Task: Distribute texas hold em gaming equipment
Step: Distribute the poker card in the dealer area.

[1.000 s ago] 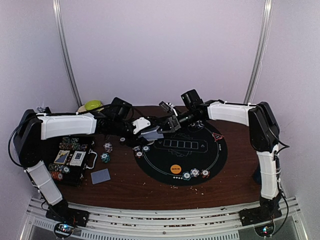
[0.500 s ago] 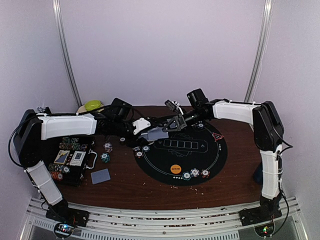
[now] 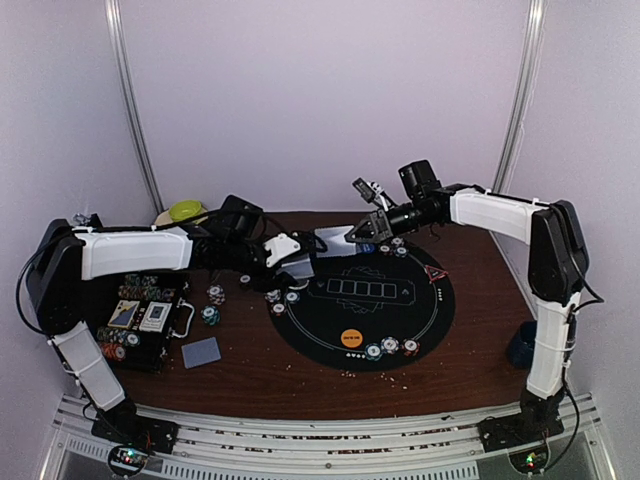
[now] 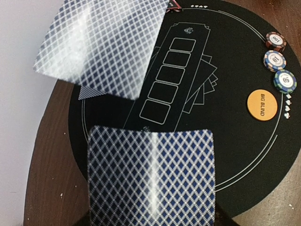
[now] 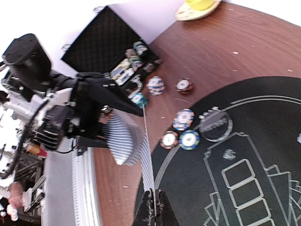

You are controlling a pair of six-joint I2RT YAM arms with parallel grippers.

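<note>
My left gripper (image 3: 296,262) is shut on a deck of blue-check-backed playing cards (image 4: 153,176) over the left edge of the black poker mat (image 3: 400,312); the deck hides its jaws. A single card (image 4: 101,44) hangs above the mat's far left, apart from the deck. My right gripper (image 5: 154,207) is shut on that card (image 5: 147,155), seen edge-on, and in the top view it (image 3: 362,233) sits near the mat's far edge. Three striped chips (image 4: 275,60) and the orange Big Blind button (image 4: 262,104) lie at the mat's near edge.
The open black chip case (image 3: 140,315) stands at the left, with two chips (image 3: 212,304) and a face-down card (image 3: 201,352) beside it. Three chips (image 5: 181,132) lie at the mat's left rim. A dark mug (image 3: 520,345) stands at the right edge, a green object (image 3: 185,211) far left.
The right gripper has closed on one card, drawn it off the deck and carried it right and farther back. The left arm and deck have stayed put.
</note>
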